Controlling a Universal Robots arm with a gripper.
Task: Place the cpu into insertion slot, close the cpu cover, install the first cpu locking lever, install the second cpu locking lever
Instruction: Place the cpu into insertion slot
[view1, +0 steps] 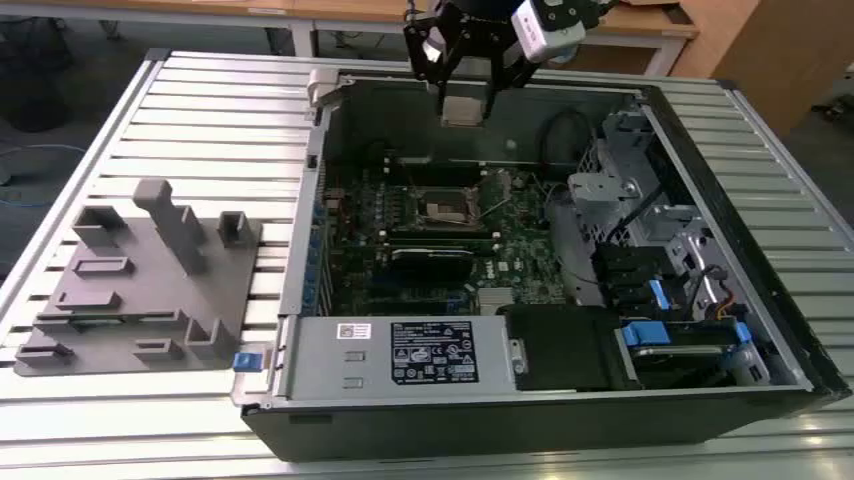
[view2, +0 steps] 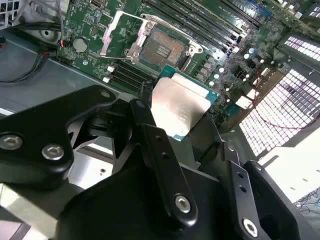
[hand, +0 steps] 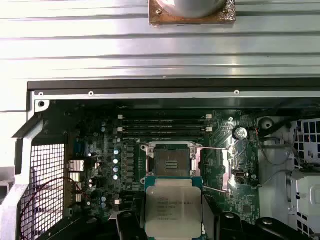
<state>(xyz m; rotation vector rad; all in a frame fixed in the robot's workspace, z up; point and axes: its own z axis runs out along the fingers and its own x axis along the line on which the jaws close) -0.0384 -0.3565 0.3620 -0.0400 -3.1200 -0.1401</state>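
Note:
My gripper (view1: 463, 100) hangs over the far wall of the open computer case and is shut on the cpu (view1: 462, 109). The cpu (view2: 180, 107) is a flat square chip with a silvery top and green edge, pinched between two black fingers (view2: 145, 117) in both wrist views. The insertion slot (view1: 450, 208) lies bare on the green board, below and ahead of the cpu (hand: 172, 210). Its dark centre with gold contacts shows in the first wrist view (hand: 171, 162). The cpu cover (view2: 121, 33) stands swung up beside the slot (view2: 162, 50). Two thin locking levers (hand: 216, 148) stick out, unlatched.
A grey fixture plate (view1: 134, 290) with upright blocks lies on the slatted table at the exterior view's left. Inside the case, a power supply with a black label (view1: 434, 352) sits near the front, and drive cages (view1: 641, 200) with cables fill the right. Memory slots (hand: 162, 125) run beside the socket.

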